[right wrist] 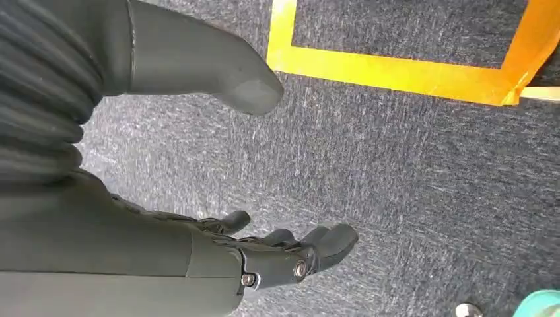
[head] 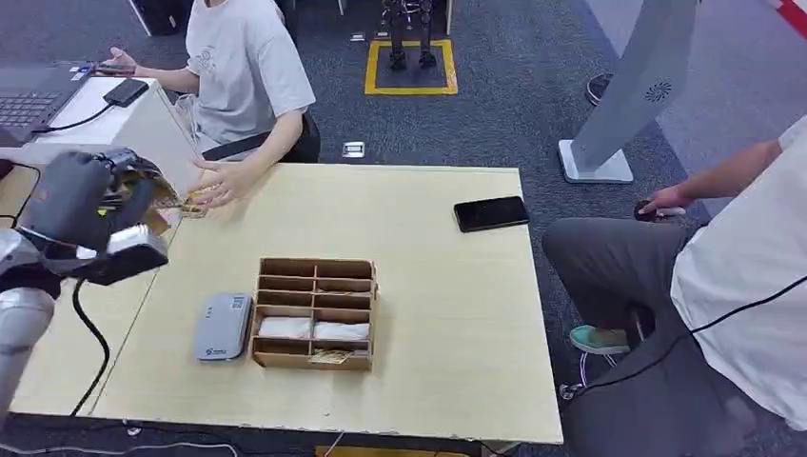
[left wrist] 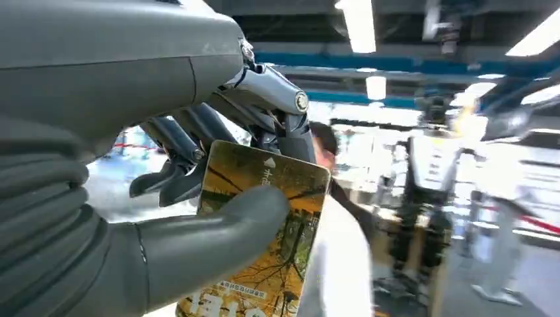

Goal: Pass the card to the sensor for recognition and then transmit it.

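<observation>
Now your left hand (left wrist: 198,218) pinches the yellow card (left wrist: 264,231); hold it tight and reach toward the person's hand (head: 217,186). Your right hand (right wrist: 277,254) hangs open.

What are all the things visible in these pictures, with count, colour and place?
table: one, light wood, centre.
card reader: one, grey, on the table beside the box.
box: one, brown, with compartments, middle of the table; white items in its second-nearest row.
phone: one, black, far right part of the table.
laptop: one, dark, on a side desk at far left.
stand: one, white, on the carpet.
people: two, in white shirts; one seated behind the table, one at the right.
card: one, yellow-brown, held in the left robot hand.
right robot hand: grey, empty, above the carpet.
</observation>
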